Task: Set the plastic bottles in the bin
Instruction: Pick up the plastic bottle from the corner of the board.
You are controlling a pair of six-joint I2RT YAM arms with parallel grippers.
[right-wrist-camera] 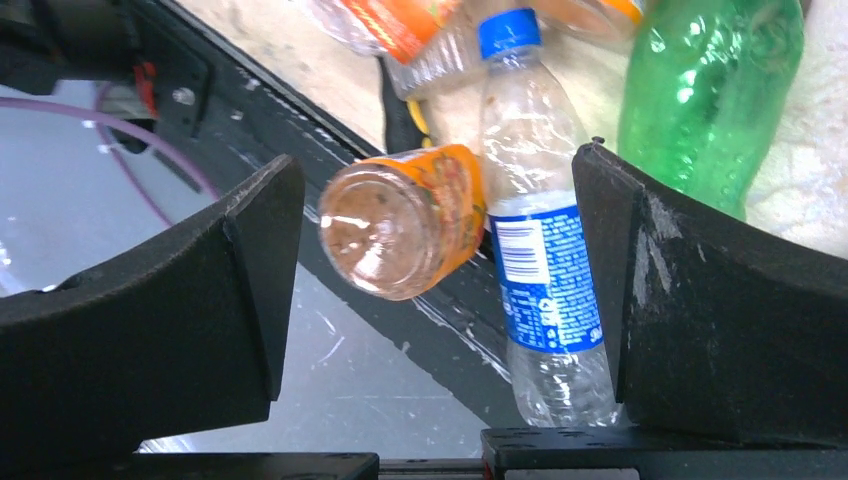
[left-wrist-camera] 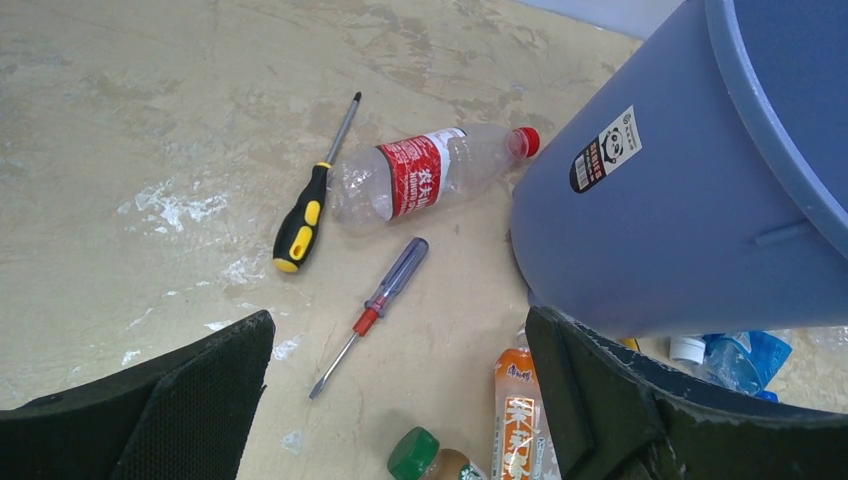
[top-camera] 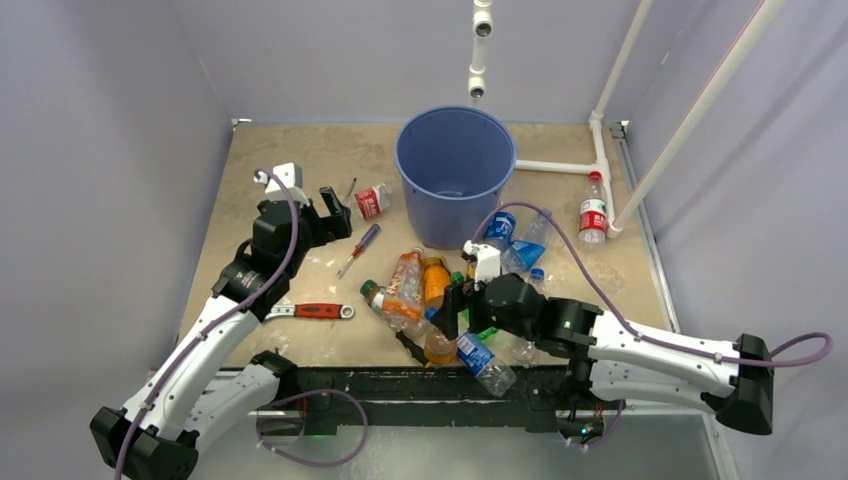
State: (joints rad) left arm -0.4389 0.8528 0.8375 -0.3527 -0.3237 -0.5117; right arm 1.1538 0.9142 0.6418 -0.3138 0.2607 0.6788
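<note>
Left gripper (left-wrist-camera: 400,340) gapes wide, holding nothing, near a red-labelled bottle (left-wrist-camera: 420,180) lying just beside the blue bin (left-wrist-camera: 680,200). Right gripper (right-wrist-camera: 430,260), jaws equally spread, straddles an orange bottle (right-wrist-camera: 400,235) and a blue-labelled bottle (right-wrist-camera: 540,270) at the near edge of the table (top-camera: 280,160), clamping neither.

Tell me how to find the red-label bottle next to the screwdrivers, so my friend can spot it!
Find the big blue bin at the back of the table. Just left of it a clear bottle lies on its side, red cap toward the bin. Its red label and the black-and-yellow screwdriver beside it set it apart; the other red-label bottle is far right.
</note>
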